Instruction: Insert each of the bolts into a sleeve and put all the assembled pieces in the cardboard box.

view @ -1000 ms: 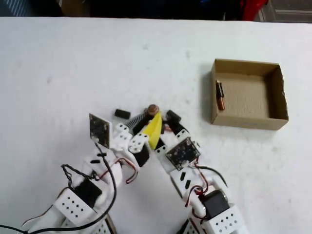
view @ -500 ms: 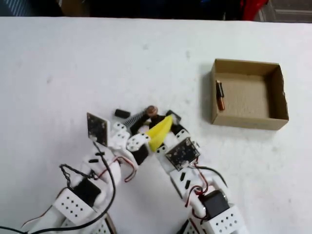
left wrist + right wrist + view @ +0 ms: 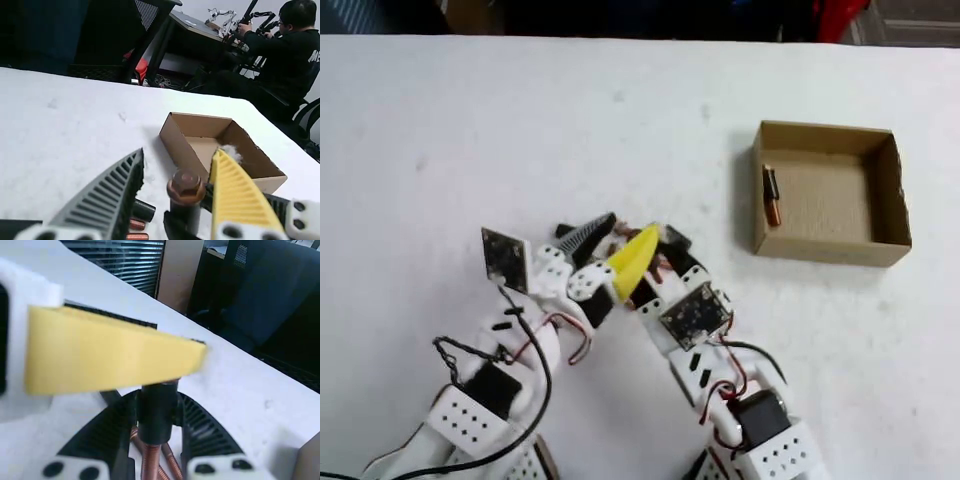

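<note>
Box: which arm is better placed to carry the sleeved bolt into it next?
Right, probably: the right hand is shut on the sleeve and nearer the box; the left hand is open.

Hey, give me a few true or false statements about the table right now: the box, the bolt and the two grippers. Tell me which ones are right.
1. The cardboard box holds one assembled piece. True.
2. The left gripper is shut on the bolt. False: it is open, with one finger on either side of the bolt's head.
3. The cardboard box lies tipped on its side. False: it stands with its open side up.
4. The right gripper is shut on a black sleeve. True.
</note>
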`<control>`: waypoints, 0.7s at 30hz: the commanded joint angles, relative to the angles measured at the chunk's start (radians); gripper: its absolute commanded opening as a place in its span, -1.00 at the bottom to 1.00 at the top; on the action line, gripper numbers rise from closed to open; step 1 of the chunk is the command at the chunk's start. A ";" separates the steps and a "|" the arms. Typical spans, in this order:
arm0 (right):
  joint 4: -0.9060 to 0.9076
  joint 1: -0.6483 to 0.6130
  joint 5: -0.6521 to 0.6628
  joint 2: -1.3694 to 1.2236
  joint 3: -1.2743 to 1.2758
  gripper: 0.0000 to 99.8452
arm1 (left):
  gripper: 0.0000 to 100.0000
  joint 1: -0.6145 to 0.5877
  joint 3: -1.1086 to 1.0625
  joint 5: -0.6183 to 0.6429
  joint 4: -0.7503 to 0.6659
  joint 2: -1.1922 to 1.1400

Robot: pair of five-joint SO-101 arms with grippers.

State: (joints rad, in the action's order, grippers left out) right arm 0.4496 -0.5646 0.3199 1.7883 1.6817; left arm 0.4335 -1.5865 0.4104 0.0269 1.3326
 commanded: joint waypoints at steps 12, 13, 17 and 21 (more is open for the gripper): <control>-0.025 0.124 0.003 0.013 0.009 -0.97 | -0.53 -0.105 0.078 0.002 0.005 0.013; -0.024 0.130 0.003 0.013 0.009 -0.97 | -0.53 -0.105 0.081 0.002 0.005 0.013; -0.022 0.182 0.008 0.012 0.009 -0.97 | -0.53 -0.120 0.084 0.002 0.025 0.015; 0.015 0.243 0.011 0.012 0.009 -0.97 | -0.62 -0.194 0.169 0.002 0.222 0.054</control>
State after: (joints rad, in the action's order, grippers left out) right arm 0.4511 -0.3575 0.3214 1.7898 1.6817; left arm 0.2877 -1.5298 0.4104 0.1158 1.3464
